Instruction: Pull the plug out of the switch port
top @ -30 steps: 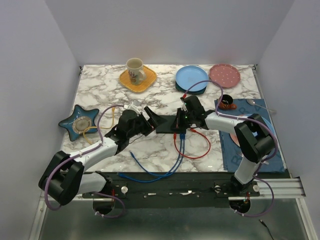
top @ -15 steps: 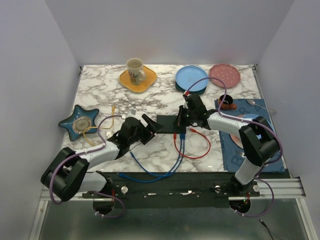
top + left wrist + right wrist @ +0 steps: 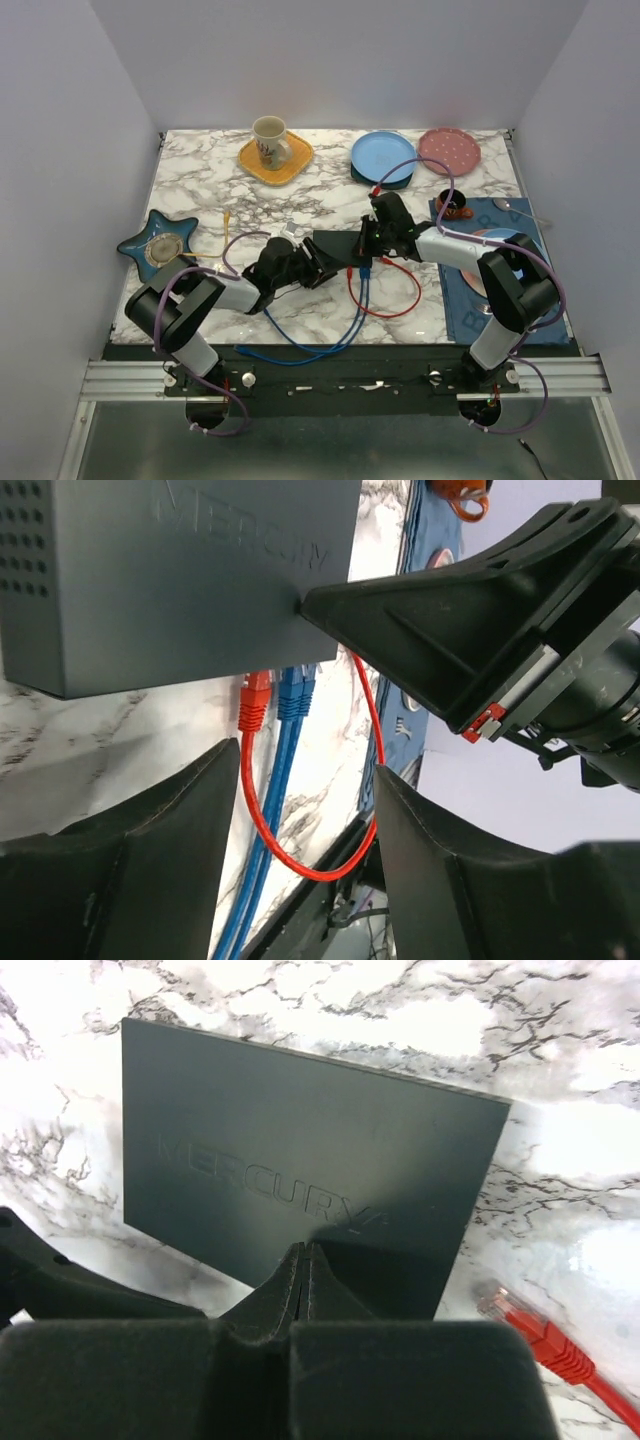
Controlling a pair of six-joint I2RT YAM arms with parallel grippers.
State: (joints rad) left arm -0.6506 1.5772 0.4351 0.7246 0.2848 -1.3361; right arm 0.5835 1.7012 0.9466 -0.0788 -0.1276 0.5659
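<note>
The switch is a flat matte-black box (image 3: 335, 245) in the middle of the table. In the left wrist view a red plug (image 3: 253, 700) and two blue plugs (image 3: 295, 692) sit in ports on its near long edge (image 3: 180, 670). My left gripper (image 3: 305, 810) is open and empty, its jaws standing either side of the red and blue cables just short of that edge; it also shows in the top view (image 3: 318, 263). My right gripper (image 3: 303, 1255) is shut, its tips pressing down on the box's top (image 3: 300, 1150). A loose red plug (image 3: 530, 1335) lies beside the box.
A red cable loop (image 3: 400, 290) and blue cables (image 3: 330, 335) run toward the table's near edge. A star dish (image 3: 158, 245) is at the left, a mug on a yellow plate (image 3: 275, 150), a blue plate (image 3: 383, 155) and a pink plate (image 3: 449, 150) at the back, a blue mat (image 3: 500, 290) at the right.
My left gripper has swung right and nearer, from the box's left end to in front of its near edge with the cables. The right gripper has stayed pressed on the box.
</note>
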